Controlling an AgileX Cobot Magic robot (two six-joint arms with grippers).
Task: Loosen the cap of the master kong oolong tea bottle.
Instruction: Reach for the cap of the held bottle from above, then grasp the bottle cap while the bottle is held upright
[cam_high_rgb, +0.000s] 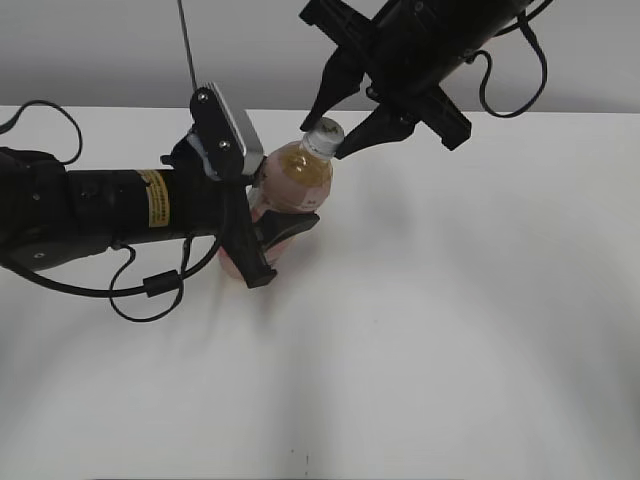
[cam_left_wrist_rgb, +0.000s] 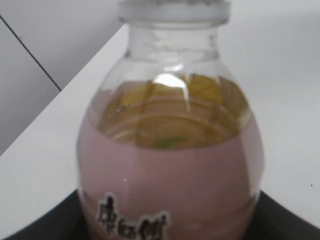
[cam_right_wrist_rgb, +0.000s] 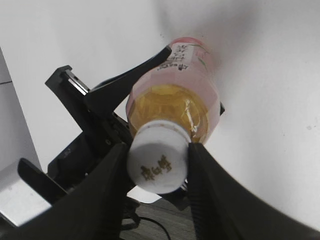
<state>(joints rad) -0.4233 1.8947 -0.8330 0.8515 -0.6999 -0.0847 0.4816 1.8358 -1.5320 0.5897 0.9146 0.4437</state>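
The master kong oolong tea bottle (cam_high_rgb: 300, 175) stands tilted on the white table, with amber tea above a pink label. My left gripper (cam_high_rgb: 274, 244) is shut on its pink body, which fills the left wrist view (cam_left_wrist_rgb: 170, 175); dark jaws show at the bottom corners there. The cap (cam_high_rgb: 324, 131) is white, with a small mark on top (cam_right_wrist_rgb: 157, 165). My right gripper (cam_high_rgb: 336, 128) reaches down from the top right. Its two black fingers (cam_right_wrist_rgb: 157, 150) press both sides of the cap. The bottle's base is partly hidden behind the left jaws.
The white table (cam_high_rgb: 450, 300) stretches to the right and front of the bottle. The left arm's black cable (cam_high_rgb: 150, 290) hangs in loops above the table at left. A thin dark rod (cam_high_rgb: 186, 45) stands behind the left wrist. A grey wall runs along the back.
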